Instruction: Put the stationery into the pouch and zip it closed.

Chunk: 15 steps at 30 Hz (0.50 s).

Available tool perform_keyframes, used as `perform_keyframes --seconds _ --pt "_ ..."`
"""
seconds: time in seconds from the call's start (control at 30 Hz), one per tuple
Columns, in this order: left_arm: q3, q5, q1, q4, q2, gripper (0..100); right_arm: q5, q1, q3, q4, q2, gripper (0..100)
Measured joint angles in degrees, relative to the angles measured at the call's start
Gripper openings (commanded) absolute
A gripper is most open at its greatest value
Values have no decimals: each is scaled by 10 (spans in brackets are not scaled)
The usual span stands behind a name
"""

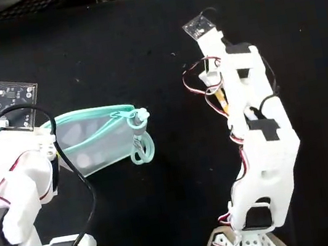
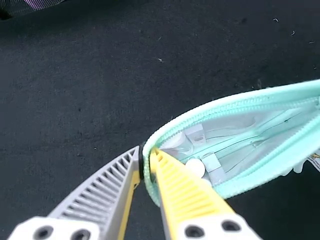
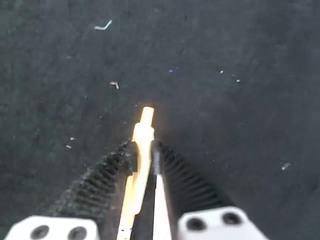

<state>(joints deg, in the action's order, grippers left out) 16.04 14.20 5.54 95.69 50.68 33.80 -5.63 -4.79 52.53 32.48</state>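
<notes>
Pinching the pouch (image 2: pixel 250 135) rim, your left gripper (image 2: pixel 144 152) is clamped on it. Your right gripper (image 3: pixel 144 147) squeezes a pen (image 3: pixel 144 127) that pokes past its tips, well apart from the pouch. A loose hold could drop the pen, or it could miss the narrow mouth. The left wrist view looks inside the pouch; the high view shows the gap between them.

pouch (image 1: pixel 93 148): smooth, translucent frosted plastic walls; mint zip tape with moulded teeth
table cover (image 1: pixel 156 37): black matt cloth, flecked with lint
left gripper (image 2: pixel 144 154): ribbed matt plastic, grey and yellow
right gripper (image 3: pixel 144 147): ribbed black plastic
orange stationery piece (image 3: pixel 143 131): smooth plastic
</notes>
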Motion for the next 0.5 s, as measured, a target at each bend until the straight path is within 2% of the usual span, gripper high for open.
perform_keyframes --seconds 0.3,0.4,0.5 --pt "0 0 0 0 0 33 42 4 -4 12 16 147" --pt "0 0 0 0 0 33 54 6 -4 12 16 25" --pt "0 0 0 0 0 33 56 6 -5 12 16 10"
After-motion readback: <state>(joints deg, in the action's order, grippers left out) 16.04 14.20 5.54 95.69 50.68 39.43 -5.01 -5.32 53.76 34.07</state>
